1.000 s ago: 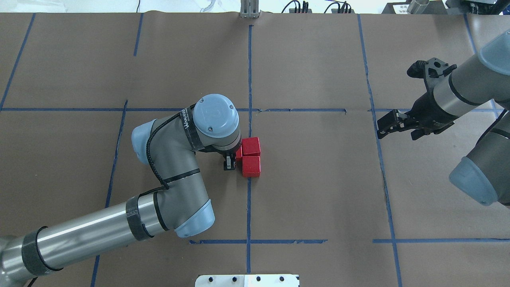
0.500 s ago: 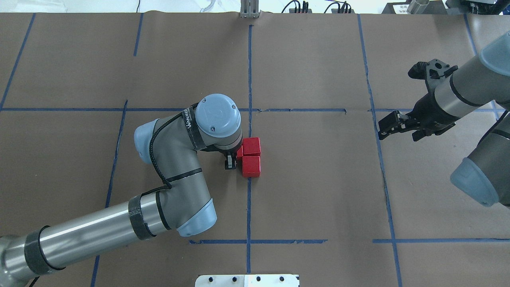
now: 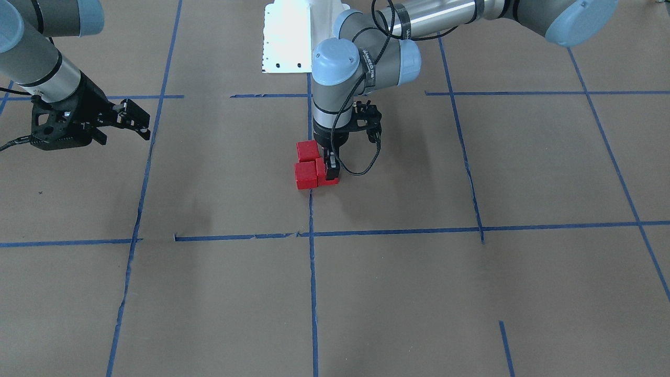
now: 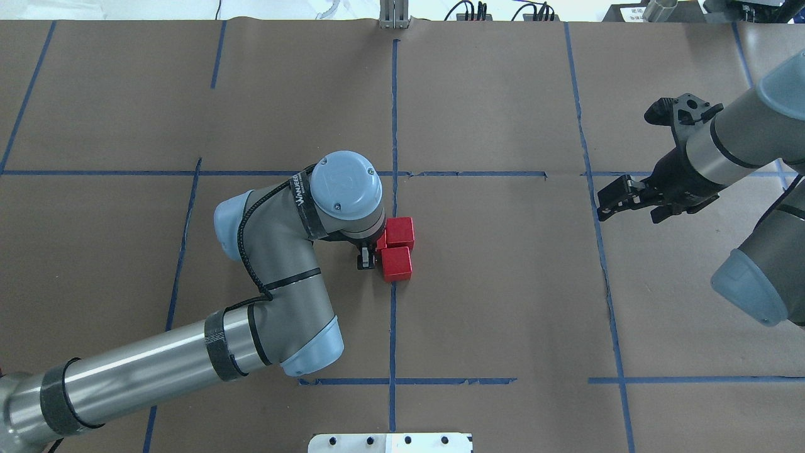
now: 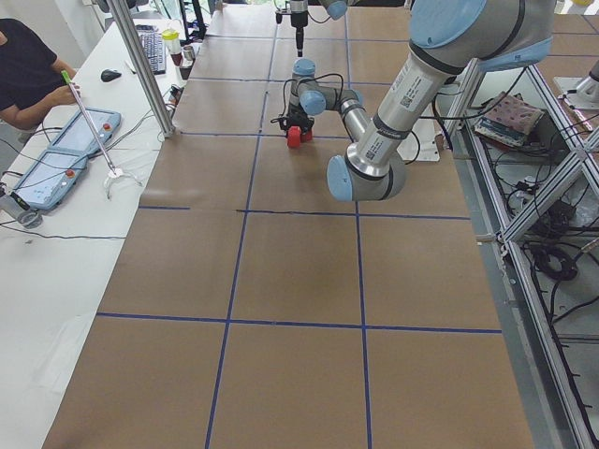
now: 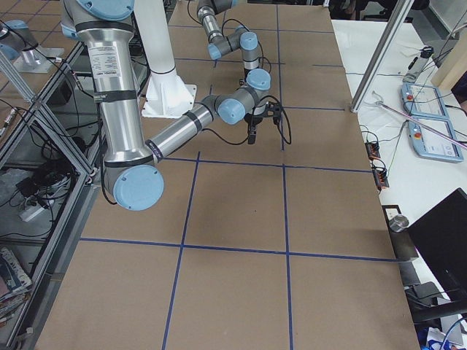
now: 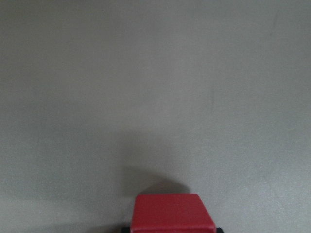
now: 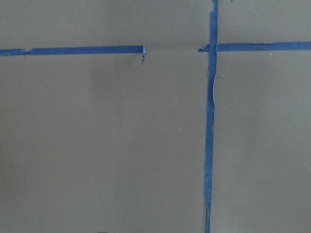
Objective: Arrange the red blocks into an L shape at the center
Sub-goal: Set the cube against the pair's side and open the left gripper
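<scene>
L end effector [image 3: 328,170] pinches red block [image 3: 321,174], jaws block-width apart.

Three red blocks [image 4: 400,233], two robot arms [image 4: 270,296], one white base plate [image 3: 285,36], one seated operator [image 5: 23,75]

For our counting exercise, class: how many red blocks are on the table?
3. The first block and second block touch beside the blue tape line; the third block sits against the second, in the left pincer, mostly hidden from overhead.
</scene>
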Robot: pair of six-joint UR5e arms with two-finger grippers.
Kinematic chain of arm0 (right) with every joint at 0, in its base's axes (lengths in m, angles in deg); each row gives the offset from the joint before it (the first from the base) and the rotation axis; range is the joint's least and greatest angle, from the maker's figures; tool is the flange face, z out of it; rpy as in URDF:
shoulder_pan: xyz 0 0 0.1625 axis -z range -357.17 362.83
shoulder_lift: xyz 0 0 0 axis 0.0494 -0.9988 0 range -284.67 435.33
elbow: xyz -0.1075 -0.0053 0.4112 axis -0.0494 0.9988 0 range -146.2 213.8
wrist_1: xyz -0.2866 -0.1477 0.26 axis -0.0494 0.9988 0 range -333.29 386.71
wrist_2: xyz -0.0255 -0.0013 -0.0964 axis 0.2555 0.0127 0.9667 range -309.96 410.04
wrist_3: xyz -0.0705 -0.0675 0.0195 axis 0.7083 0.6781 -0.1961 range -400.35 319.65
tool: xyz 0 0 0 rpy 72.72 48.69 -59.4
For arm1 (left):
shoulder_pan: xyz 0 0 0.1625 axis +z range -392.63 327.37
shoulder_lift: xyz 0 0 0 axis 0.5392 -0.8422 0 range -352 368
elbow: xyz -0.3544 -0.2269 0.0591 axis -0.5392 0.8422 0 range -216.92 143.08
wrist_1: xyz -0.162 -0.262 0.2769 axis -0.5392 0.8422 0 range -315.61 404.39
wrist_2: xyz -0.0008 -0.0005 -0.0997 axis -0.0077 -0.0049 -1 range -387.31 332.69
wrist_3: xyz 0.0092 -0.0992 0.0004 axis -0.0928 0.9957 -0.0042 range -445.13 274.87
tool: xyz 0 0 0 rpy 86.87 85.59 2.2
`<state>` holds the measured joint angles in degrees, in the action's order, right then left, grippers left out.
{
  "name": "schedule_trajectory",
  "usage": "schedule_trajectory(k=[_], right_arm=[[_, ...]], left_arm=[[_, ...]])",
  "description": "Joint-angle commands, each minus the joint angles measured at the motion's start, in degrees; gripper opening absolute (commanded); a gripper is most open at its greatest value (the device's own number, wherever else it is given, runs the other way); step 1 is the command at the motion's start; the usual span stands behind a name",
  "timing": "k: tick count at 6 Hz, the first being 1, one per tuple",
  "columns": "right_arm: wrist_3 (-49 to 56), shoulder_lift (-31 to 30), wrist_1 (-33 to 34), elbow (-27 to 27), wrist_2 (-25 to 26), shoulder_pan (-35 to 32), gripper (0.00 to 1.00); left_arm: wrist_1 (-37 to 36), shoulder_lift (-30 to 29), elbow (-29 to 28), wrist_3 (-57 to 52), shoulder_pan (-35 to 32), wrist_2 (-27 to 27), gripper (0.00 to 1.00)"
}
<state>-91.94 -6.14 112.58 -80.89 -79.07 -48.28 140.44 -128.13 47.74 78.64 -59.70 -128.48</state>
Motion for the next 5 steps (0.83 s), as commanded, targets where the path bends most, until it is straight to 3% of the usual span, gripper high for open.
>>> schedule_trajectory(k=[1,3,5], right_arm=[[0.00,0.00,0.00,0.00,0.00,-0.04,1.00],[-0.09,0.00,0.00,0.00,-0.09,-0.04,1.00],[0.00,-0.09,0.00,-0.18,-0.18,-0.13,1.00]], left_arm=[[0.01,0.16,-0.01,-3.86,0.00,0.01,0.99],[-0.17,0.16,0.51,-5.11,-0.26,-0.08,1.00],[-1.13,0.51,4.79,-6.17,-4.02,-0.69,1.00]])
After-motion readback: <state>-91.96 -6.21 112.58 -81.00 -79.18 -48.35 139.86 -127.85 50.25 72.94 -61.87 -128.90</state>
